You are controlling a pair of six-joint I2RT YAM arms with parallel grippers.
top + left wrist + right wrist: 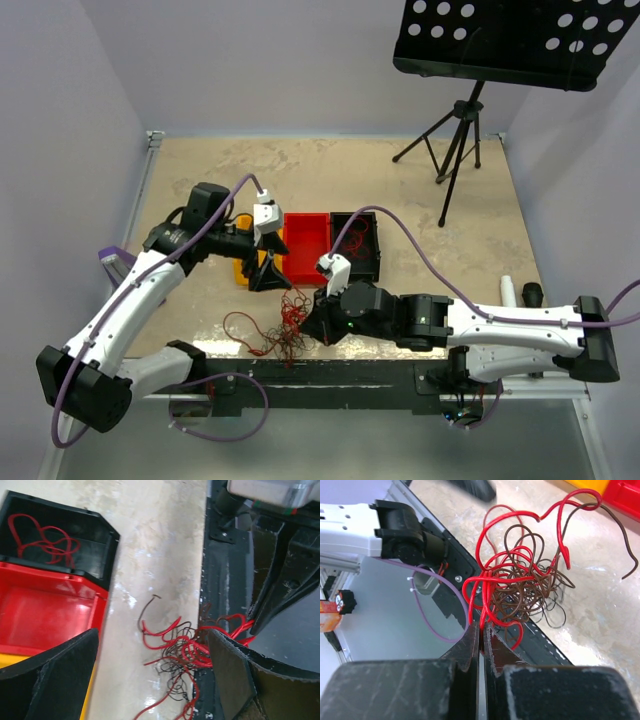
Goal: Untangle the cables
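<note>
Right tool (481,630) clamped on the cables (520,580)
The tangle sits just in front of the red bin (305,245); the left tool (152,650) hangs wide open beside that bin.

Plain pale lilac walls (60,110) on left, back and right. Beige mottled tabletop (330,170), with a metal edge strip (140,190) down its left side. Black perforated music stand (520,40) on a tripod (452,135) at back right, feet on the tabletop. Light is even and soft, with small glare patches on the tabletop.
</note>
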